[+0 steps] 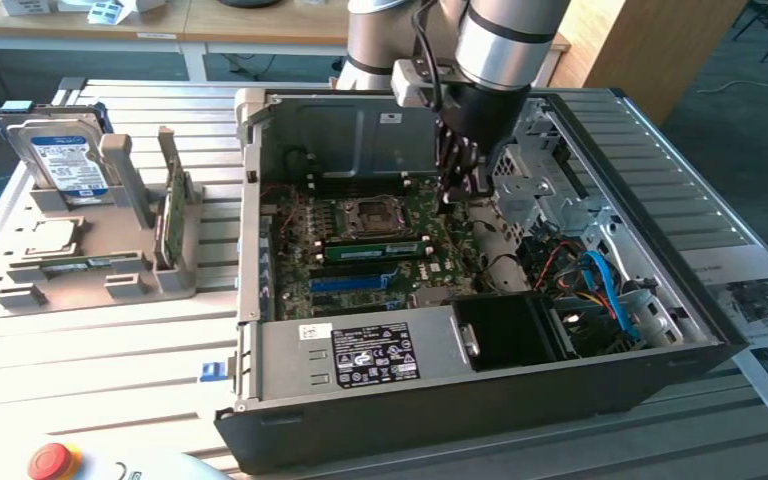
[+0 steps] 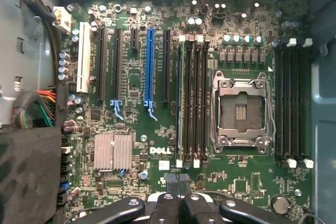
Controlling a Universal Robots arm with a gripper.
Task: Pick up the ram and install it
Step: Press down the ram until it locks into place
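Claw: the claw [image 1: 456, 190] hangs inside the open computer case [image 1: 491, 400], low over the motherboard [image 1: 371, 255]; in the wrist view its fingers [image 2: 167, 209] are pressed together at the edge of the picture, and nothing shows between them.
Ram: a green stick [image 1: 372, 249] lies seated along a slot just beside the CPU socket [image 1: 369, 216], to the exterior view's left of the claw and apart from it. In the wrist view it reads as a thin green edge [image 2: 181, 103] in the slot bank next to the socket [image 2: 242, 109].
Elsewhere: a parts holder [image 1: 104, 270] on the slatted counter [image 1: 91, 350] carries a hard drive [image 1: 67, 160] and a green card [image 1: 171, 205] standing on edge.
Risk, seating: whether the stick is fully home I can't tell; a half-seated end would leave it tilted, latches unclicked.
Risk, contact: the closed fingers sit close above the board, so a sideways drift could scrape capacitors or snag the cables [image 1: 598, 285] nearby.
Risk, force: pressing off-centre could flex the stick.
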